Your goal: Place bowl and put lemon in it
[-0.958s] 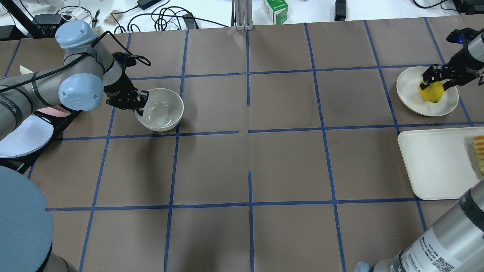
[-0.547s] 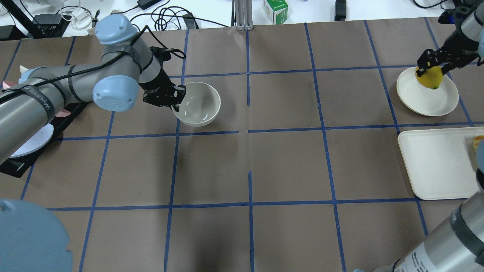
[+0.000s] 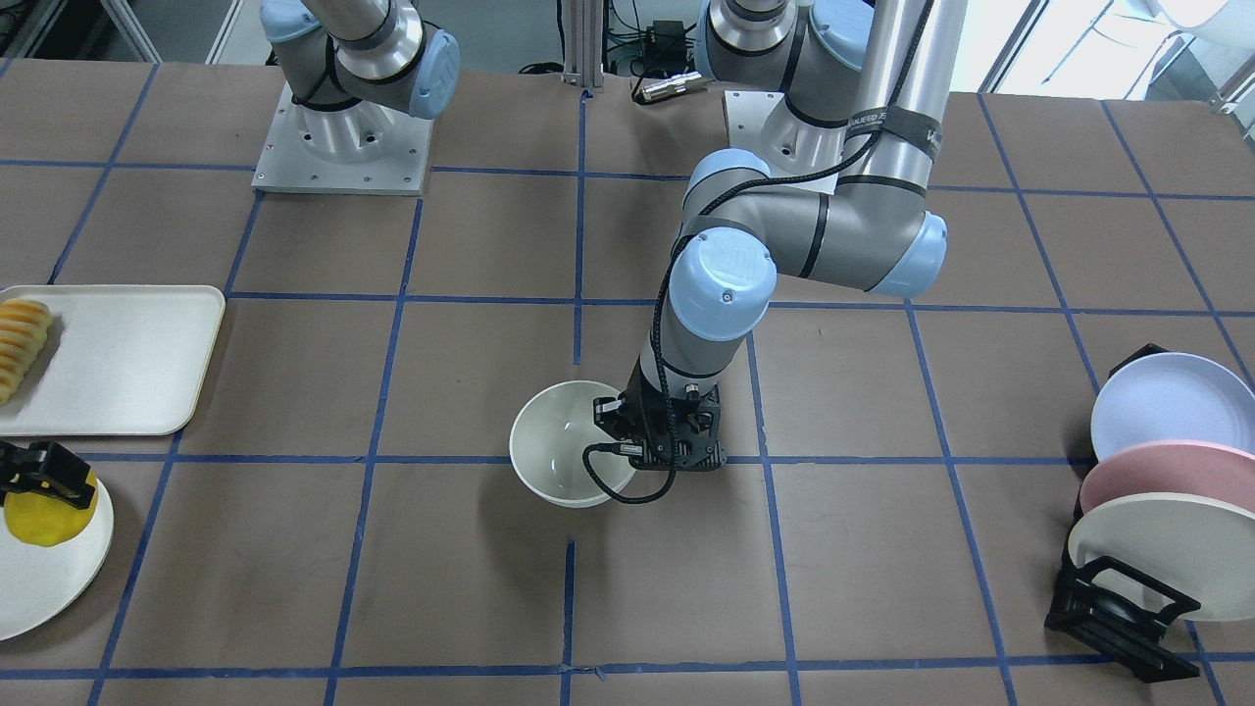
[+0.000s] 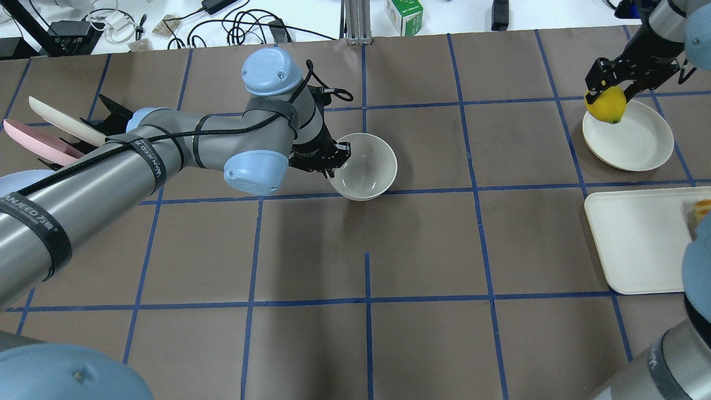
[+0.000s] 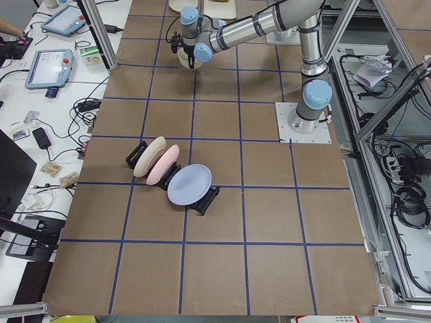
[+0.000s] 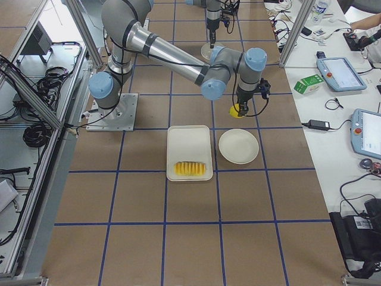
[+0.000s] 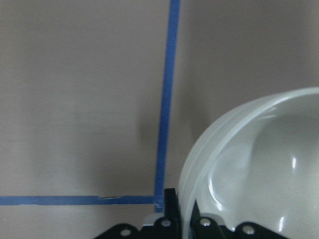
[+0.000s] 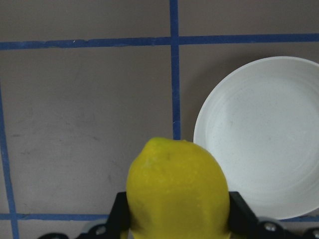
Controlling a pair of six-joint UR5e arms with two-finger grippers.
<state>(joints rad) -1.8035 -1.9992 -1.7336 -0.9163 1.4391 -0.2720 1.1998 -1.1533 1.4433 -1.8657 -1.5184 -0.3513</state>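
Observation:
The cream-white bowl (image 4: pixel 366 165) is near the table's middle, upright; I cannot tell if it rests on the paper. My left gripper (image 4: pixel 333 161) is shut on its left rim, one finger inside and one outside. The bowl also shows in the front view (image 3: pixel 559 446) and the left wrist view (image 7: pixel 259 164). My right gripper (image 4: pixel 608 91) is shut on the yellow lemon (image 4: pixel 606 105) and holds it in the air over the left edge of the flat cream plate (image 4: pixel 636 141). The lemon shows in the lower middle of the right wrist view (image 8: pixel 177 191).
A white tray (image 4: pixel 633 244) with ridged orange-yellow sliced food (image 3: pixel 20 333) lies near the plate. A black rack of pastel plates (image 3: pixel 1157 520) stands at the robot's far left. Cables and a small box (image 4: pixel 404 15) lie beyond the table's far edge.
My left arm has carried the bowl to the right, toward the table's middle. My right gripper has lifted the lemon off the plate and moved it left, to the plate's edge.

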